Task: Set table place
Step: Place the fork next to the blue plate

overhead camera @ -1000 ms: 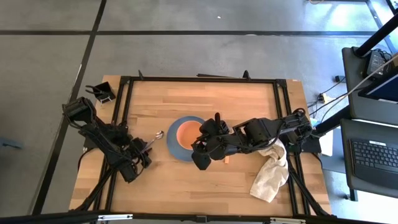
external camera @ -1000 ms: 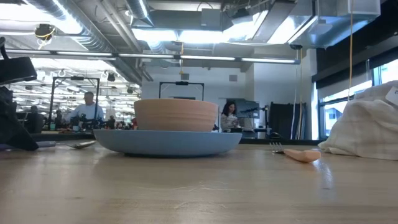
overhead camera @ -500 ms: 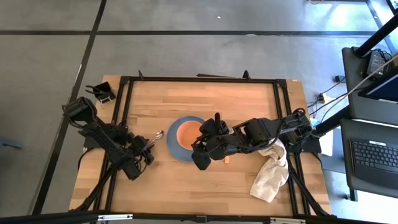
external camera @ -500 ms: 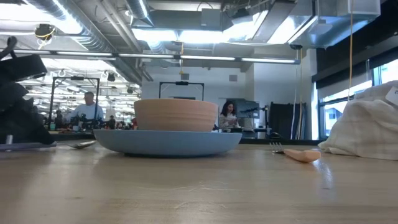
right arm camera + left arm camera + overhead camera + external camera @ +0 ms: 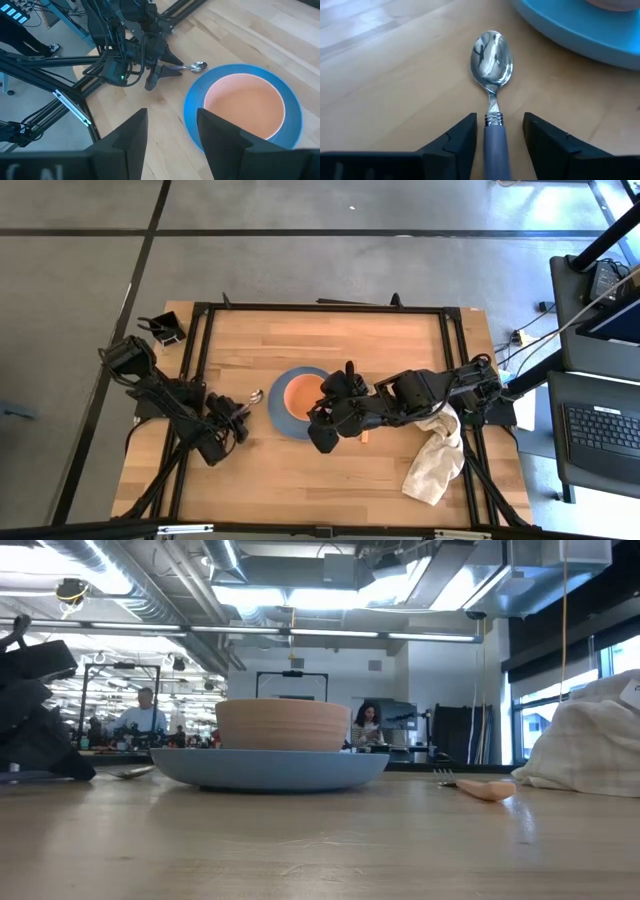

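Observation:
The blue plate (image 5: 281,412) lies mid-table with the orange bowl (image 5: 304,392) standing in it. The spoon (image 5: 491,55) lies flat on the table left of the plate, bowl end toward the plate; it also shows in the high view (image 5: 257,394). My left gripper (image 5: 500,120) is open and low over the table, one finger on each side of the spoon's lilac handle (image 5: 496,147), with a gap on both sides. My right gripper (image 5: 170,120) is open and empty above the plate's near right part (image 5: 325,420). The fork (image 5: 480,788) lies on the table right of the plate.
An off-white cloth (image 5: 437,455) lies crumpled at the right, partly over the table's frame. A small black holder (image 5: 165,330) stands at the far left corner. Bare wood (image 5: 330,340) shows along the far side and near the front edge. People stand in the room behind.
My left gripper has moved toward the plate along the spoon, and its open fingers now stand beside the handle. The spoon, plate, bowl and fork have stayed where they were.

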Robot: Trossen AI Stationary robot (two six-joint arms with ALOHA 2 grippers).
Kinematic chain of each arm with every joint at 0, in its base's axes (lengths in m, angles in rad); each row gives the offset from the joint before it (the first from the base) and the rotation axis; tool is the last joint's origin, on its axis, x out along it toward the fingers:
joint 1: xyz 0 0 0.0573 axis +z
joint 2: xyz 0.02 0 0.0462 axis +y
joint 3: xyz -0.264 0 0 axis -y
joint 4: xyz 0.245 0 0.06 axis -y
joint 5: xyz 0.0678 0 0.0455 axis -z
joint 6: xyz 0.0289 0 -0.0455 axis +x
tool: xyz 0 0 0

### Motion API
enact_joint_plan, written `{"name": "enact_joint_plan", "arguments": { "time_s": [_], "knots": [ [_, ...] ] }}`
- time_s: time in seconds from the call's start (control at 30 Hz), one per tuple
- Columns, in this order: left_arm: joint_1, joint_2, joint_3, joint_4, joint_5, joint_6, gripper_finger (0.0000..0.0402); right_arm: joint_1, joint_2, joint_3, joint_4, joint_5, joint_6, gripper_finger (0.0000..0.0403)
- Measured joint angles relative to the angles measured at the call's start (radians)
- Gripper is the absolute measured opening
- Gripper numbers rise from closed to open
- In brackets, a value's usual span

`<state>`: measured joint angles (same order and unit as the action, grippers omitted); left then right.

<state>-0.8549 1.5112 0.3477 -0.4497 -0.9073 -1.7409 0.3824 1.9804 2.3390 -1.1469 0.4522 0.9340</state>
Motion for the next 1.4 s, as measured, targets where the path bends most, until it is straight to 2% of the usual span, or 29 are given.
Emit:
{"name": "enact_joint_plan", "arguments": {
  "time_s": [0.17, 0.33, 0.53, 0.8, 1.03, 1.4],
  "knots": [
    [0.012, -0.002, 0.0, -0.011, 0.028, 0.002, 0.0112, 0.0, 0.0, 0.0, 0.0, 0.0, 0.0, 0.0172],
    [0.013, -0.001, 0.003, -0.011, 0.031, 0.019, 0.0042, -0.001, 0.0, 0.0, 0.0, 0.0, 0.0, 0.0172],
    [0.014, 0.001, 0.028, -0.029, 0.042, 0.023, 0.0042, -0.001, 0.0, 0.0, 0.0, 0.0, 0.0, 0.0172],
    [0.013, 0.001, 0.115, -0.162, 0.141, 0.026, 0.0042, -0.001, 0.0, 0.0, 0.0, 0.0, 0.0, 0.0172],
    [0.012, 0.0, 0.211, -0.221, 0.217, 0.178, 0.0042, -0.001, 0.0, 0.0, -0.001, 0.0, -0.002, 0.0172],
    [0.024, 0.0, 0.469, -0.599, 0.24, 0.37, 0.0042, -0.001, 0.0, 0.0, -0.001, 0.0, -0.025, 0.0172]
  ]
}}
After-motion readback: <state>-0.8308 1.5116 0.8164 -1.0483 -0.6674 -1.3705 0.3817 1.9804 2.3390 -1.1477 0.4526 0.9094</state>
